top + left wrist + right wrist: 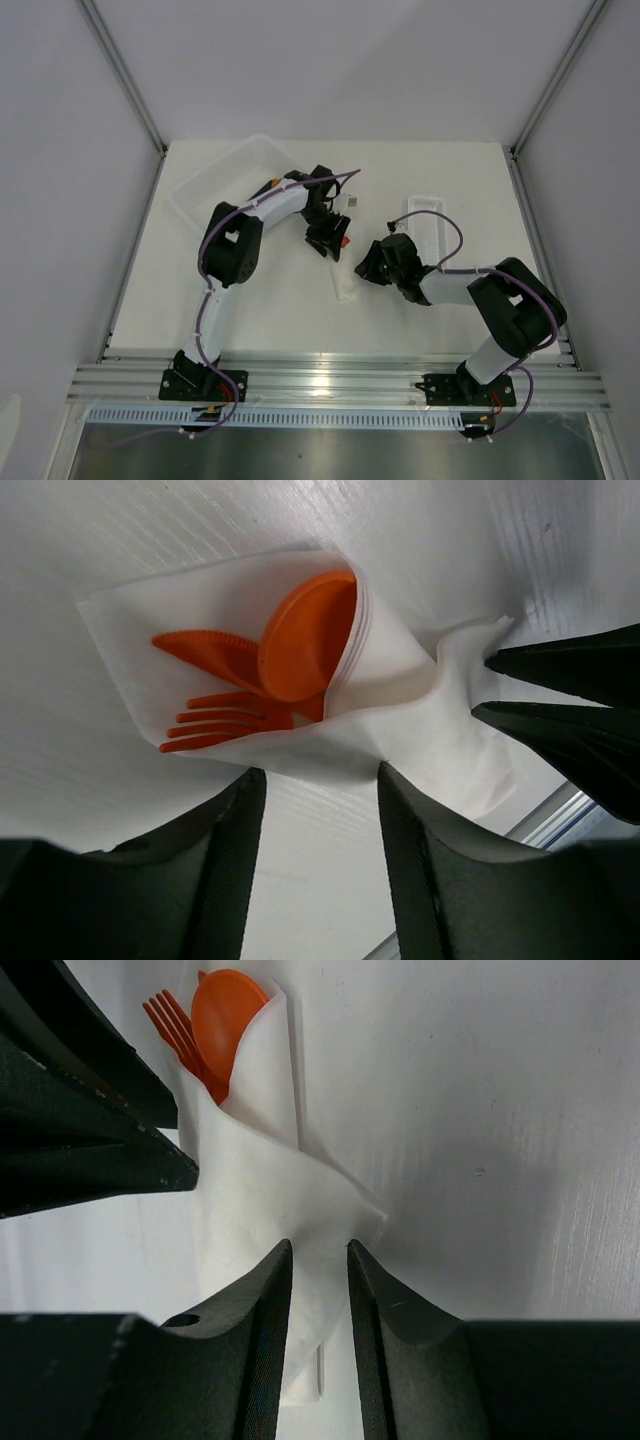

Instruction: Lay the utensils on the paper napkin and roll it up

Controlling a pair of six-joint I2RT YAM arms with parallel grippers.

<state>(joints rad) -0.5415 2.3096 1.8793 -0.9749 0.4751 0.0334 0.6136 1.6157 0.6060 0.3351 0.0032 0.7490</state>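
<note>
Right claw [318, 1252] straddles napkin [250, 1185], utensils [218, 1020] seemingly pointing away.

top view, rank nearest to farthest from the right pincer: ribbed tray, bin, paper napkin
1. paper napkin, at the tips of the right pincer
2. ribbed white tray, behind it, rightward
3. translucent bin, far back left

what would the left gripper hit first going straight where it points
Probably the soft white paper napkin folded around the orange plastic fork and spoon, just past the left gripper.
</note>
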